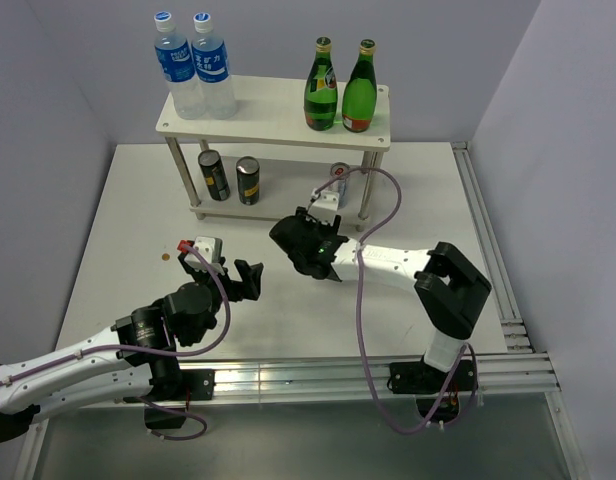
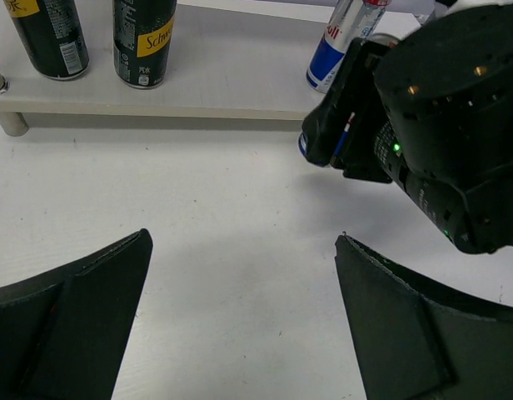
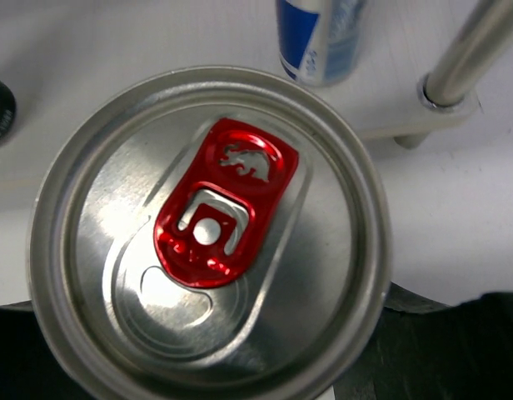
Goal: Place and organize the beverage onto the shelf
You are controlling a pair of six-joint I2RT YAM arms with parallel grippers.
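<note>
- The left end effector (image 2: 242,240) was nearest to the arm bases, above the bare tabletop (image 1: 128,220). Its fingers (image 2: 73,317) were spread wide and held nothing.
- A little farther, the right end effector (image 1: 310,243) was closed around a slim silver-blue can (image 3: 206,233). The can was upright, with its red tab facing the wrist camera. It was just in front of the shelf (image 1: 273,108) and not on it. I could not tell whether it touched the tabletop.
- On the lower board of the shelf, a second slim can (image 1: 338,180) stood at the right, near the front right post (image 3: 473,58).
- On the same board, more to the left, a dark can (image 1: 213,175) and a second dark can (image 1: 248,181) stood side by side, apart from the second slim can.
- On the upper board, at the right, a green bottle (image 1: 321,85) and a second green bottle (image 1: 359,87) stood upright and close together.
- At the left of the upper board, a water bottle (image 1: 174,62) and another water bottle (image 1: 212,62) stood just beside each other.
</note>
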